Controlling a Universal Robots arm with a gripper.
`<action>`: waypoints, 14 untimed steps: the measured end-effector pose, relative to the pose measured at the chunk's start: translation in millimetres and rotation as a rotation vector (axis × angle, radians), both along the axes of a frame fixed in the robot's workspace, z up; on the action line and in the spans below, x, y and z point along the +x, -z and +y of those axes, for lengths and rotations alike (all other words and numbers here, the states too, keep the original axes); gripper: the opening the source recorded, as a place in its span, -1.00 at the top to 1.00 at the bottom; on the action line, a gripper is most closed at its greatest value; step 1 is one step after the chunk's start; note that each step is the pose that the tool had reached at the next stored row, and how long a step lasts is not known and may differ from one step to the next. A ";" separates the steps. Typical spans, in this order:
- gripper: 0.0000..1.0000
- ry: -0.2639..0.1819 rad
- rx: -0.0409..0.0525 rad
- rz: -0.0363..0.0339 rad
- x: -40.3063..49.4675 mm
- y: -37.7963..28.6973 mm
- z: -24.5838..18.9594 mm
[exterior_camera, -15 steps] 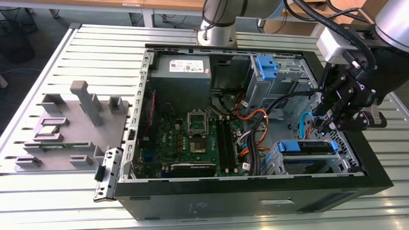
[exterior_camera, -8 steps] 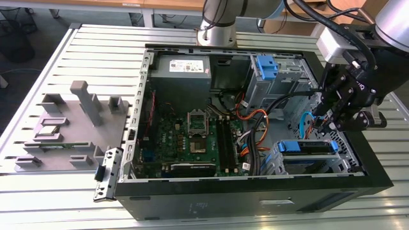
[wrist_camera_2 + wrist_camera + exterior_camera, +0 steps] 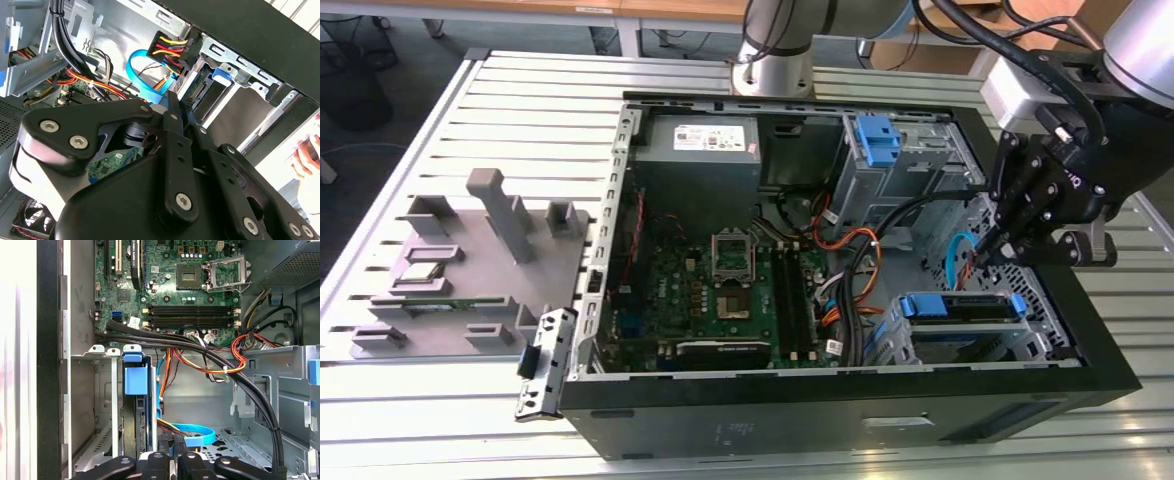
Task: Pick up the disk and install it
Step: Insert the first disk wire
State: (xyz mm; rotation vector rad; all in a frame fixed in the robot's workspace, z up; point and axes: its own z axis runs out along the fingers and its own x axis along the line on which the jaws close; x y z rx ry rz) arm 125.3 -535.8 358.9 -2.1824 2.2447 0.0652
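Hard drive seated in computer case, end effector above.
The disk (image 3: 961, 306), blue-bracketed, sits in the drive cage on the exterior view's right of the open computer case (image 3: 854, 420); end effector (image 3: 1003, 250) hovers beside the cage over blue cable (image 3: 958, 262), fingers closed, gripping nothing.

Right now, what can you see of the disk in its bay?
The disk sits in the drive cage at the case's front corner, on the exterior view's right, framed by its blue plastic bracket. In the first wrist view it stands edge-on in the metal cage, dark body with the blue bracket tab on top. It looks slotted in, not loose. The gripper hovers beside it, near the blue data cable. Whether that cable is plugged into the disk I cannot tell.
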 end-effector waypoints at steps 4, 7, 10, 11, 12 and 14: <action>0.68 0.000 0.0000 0.0000 0.0 0.0 0.0; 0.68 0.000 -0.0001 0.0000 0.0 0.0 0.0; 0.68 0.000 0.0001 -0.0011 -0.5 0.2 -0.9; 0.68 -0.001 0.0000 -0.0050 -1.2 0.4 -2.0; 0.68 -0.001 -0.0001 -0.0092 -2.0 0.6 -3.0; 0.68 -0.002 0.0000 -0.0171 -3.9 1.1 -5.3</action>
